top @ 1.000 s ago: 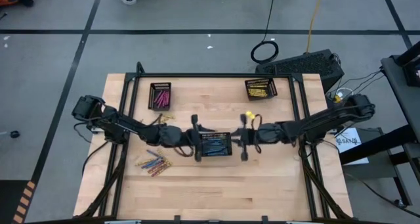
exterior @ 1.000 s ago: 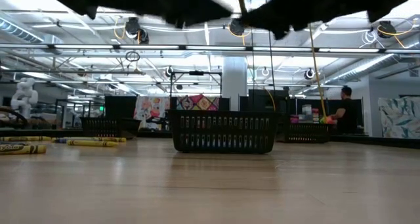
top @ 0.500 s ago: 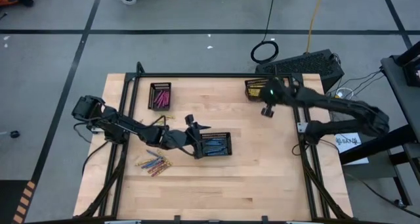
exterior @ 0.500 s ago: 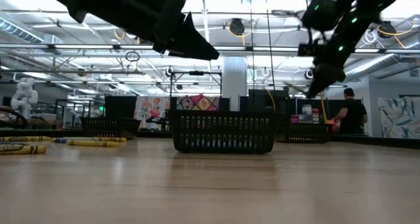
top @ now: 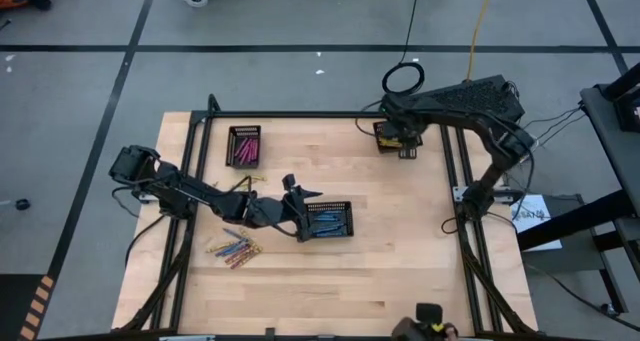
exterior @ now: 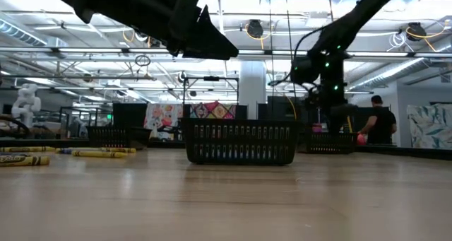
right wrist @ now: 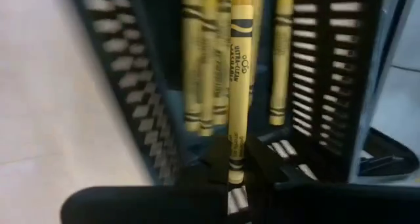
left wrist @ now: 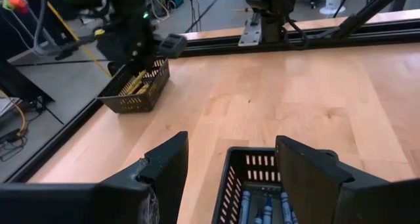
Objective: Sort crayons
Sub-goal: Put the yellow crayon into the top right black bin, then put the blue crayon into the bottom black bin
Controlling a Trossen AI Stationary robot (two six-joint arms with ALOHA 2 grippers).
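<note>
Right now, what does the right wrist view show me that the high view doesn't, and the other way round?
Only the right wrist view shows a yellow crayon pinched in the right pincer, above other yellow crayons lying in the mesh tray.

Only the high view shows the whole layout: the left pincer open at the blue-crayon tray, the pink-crayon tray, and loose crayons on the table.

Both show the right pincer at the yellow tray.
</note>
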